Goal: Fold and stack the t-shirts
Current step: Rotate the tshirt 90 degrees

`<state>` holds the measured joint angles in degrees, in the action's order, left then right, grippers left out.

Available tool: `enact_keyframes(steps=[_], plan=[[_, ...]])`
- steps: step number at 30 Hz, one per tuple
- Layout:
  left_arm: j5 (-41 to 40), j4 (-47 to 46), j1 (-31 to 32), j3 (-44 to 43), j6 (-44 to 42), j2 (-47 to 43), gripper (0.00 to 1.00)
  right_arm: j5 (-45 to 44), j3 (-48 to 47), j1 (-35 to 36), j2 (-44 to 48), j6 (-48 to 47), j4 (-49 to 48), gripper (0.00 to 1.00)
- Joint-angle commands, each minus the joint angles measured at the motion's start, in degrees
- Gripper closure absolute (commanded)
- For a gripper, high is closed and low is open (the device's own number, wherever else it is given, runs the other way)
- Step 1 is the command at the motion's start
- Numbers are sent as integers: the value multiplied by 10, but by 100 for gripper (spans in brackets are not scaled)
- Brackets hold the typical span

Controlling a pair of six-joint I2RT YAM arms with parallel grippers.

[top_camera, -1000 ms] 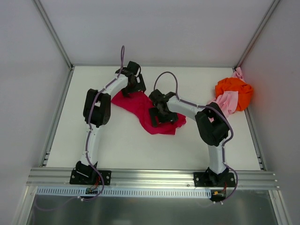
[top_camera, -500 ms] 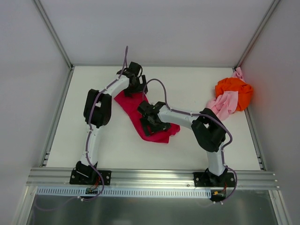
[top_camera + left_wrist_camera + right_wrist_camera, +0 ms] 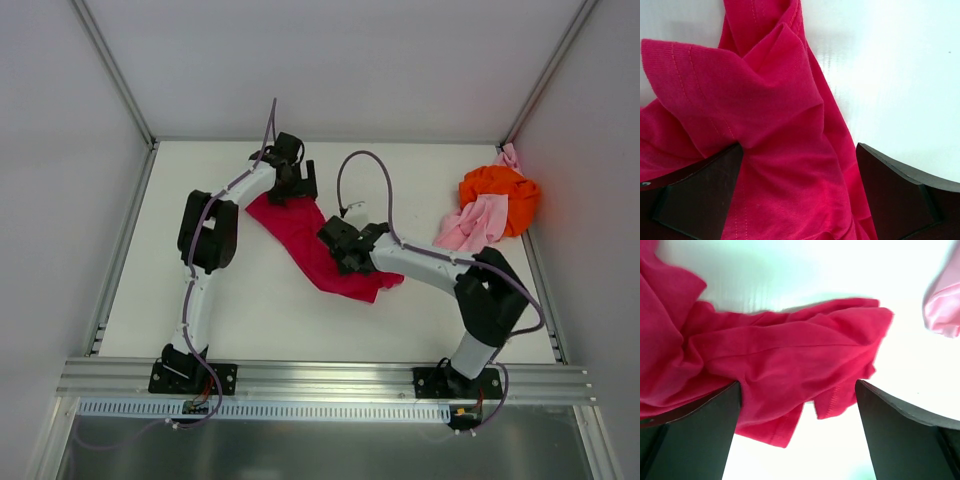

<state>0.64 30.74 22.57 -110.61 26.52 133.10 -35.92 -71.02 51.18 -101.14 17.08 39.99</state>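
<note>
A crimson t-shirt (image 3: 300,235) lies crumpled in the middle of the white table, stretched from back left to front right. My left gripper (image 3: 297,190) hangs open over its back end; in the left wrist view red cloth (image 3: 785,150) fills the gap between the wide-apart jaws. Over the shirt's front part my right gripper (image 3: 347,262) stands open, and its wrist view shows a hemmed edge (image 3: 790,385) between the jaws. An orange t-shirt (image 3: 500,195) and a pale pink t-shirt (image 3: 475,225) lie bunched together at the back right corner.
White walls with metal posts close in the table (image 3: 250,310) on three sides. An aluminium rail (image 3: 320,380) runs along the near edge where both arm bases are bolted. A corner of pink cloth (image 3: 942,307) shows at the right of the right wrist view.
My right arm has swung: its gripper went left over the crimson shirt, then back right and lower. The shirt's front end has shifted and spread a little. My left gripper has edged slightly right.
</note>
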Motion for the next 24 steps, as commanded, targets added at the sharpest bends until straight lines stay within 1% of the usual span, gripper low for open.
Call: enact_keyframes(steps=[1,2,4,5,7,10,14,19,24], plan=[[56,-20,10,-5,-9,21,1,-94,58,6,87,15,-64,0],[56,-20,10,-6,-7,21,1,-100,75,8,122,16,-95,0],[70,-37,11,5,-5,12,1,-109,120,9,157,7,-126,0],[105,-69,11,23,-4,4,1,-101,130,9,183,-4,-147,0],[131,-85,14,27,1,4,1,-98,133,8,196,-6,-148,0],[135,-82,29,5,2,16,1,-93,120,9,192,-6,-119,0],[150,-79,34,-23,5,32,1,-64,118,8,173,-12,-120,0],[181,-87,34,-52,11,53,1,-58,105,10,125,-13,-99,0],[193,-77,34,-109,20,87,1,-90,97,14,93,4,-65,0]])
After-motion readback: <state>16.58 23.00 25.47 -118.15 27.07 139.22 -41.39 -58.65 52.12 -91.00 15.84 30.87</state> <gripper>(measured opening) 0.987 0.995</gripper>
